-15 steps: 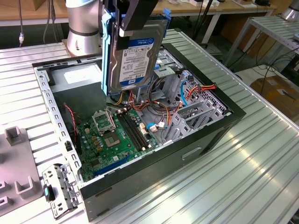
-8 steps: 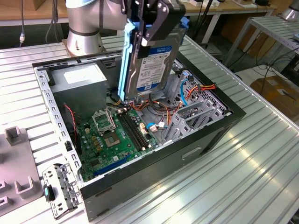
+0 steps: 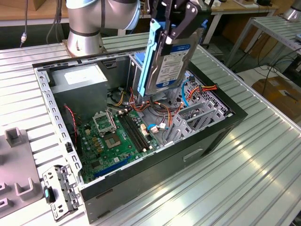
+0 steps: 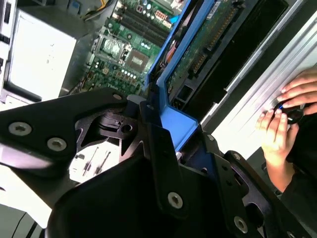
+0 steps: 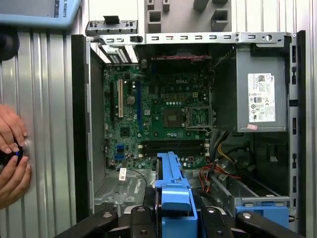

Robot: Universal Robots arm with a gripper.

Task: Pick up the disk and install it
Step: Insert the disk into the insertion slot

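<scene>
My gripper (image 3: 168,27) is shut on the disk (image 3: 170,63), a silver hard drive with a white and blue label and a light blue side rail (image 3: 153,52). In the exterior view the disk hangs upright, held by its upper end, above the open computer case (image 3: 207,136). Its lower edge is over the cables beside the motherboard (image 3: 115,136). In both wrist views the black fingers (image 4: 157,148) clamp the blue rail (image 5: 173,191). The second wrist view shows the disk's green circuit-board side (image 4: 208,44).
A grey power supply (image 3: 77,77) sits in the case's far corner on the exterior view's left. A blue bracket (image 5: 262,213) tops the metal drive cage. Grey fixtures (image 3: 19,188) lie on the ribbed table. A person's hands (image 5: 12,148) rest beside the case.
</scene>
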